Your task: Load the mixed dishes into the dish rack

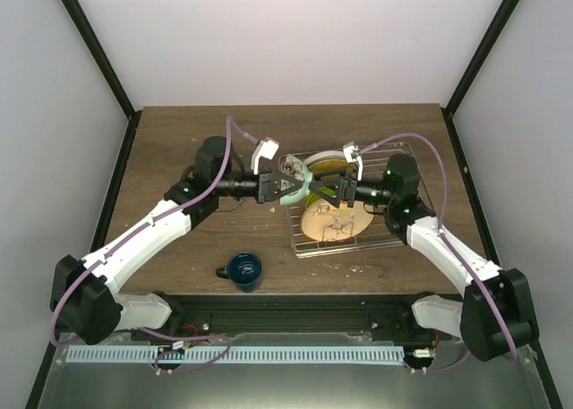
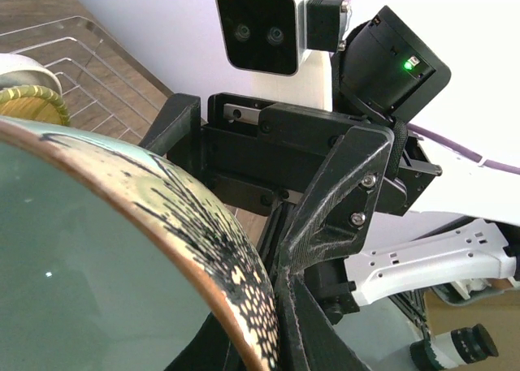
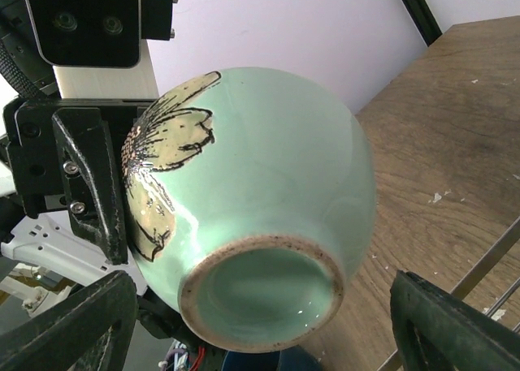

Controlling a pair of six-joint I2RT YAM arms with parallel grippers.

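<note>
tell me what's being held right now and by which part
The left gripper holds the mint bowl by its rim. The right gripper is open around the bowl's foot, not gripping.

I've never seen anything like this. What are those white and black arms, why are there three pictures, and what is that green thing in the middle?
These are two robot arms bolted to the near edge of a wooden table. The wide picture looks down from above; the other two come from small cameras on each arm's wrist, so they show things very close up.

The green thing is a small pale mint bowl with a painted flower. The left gripper pinches its rim. The right gripper faces the bowl's base with its two fingers spread on either side, not touching as far as I can see.

Under them stands a silver wire dish rack already holding several plates, one tan plate with a drawing. A dark blue mug waits on the table near the arms.
</note>
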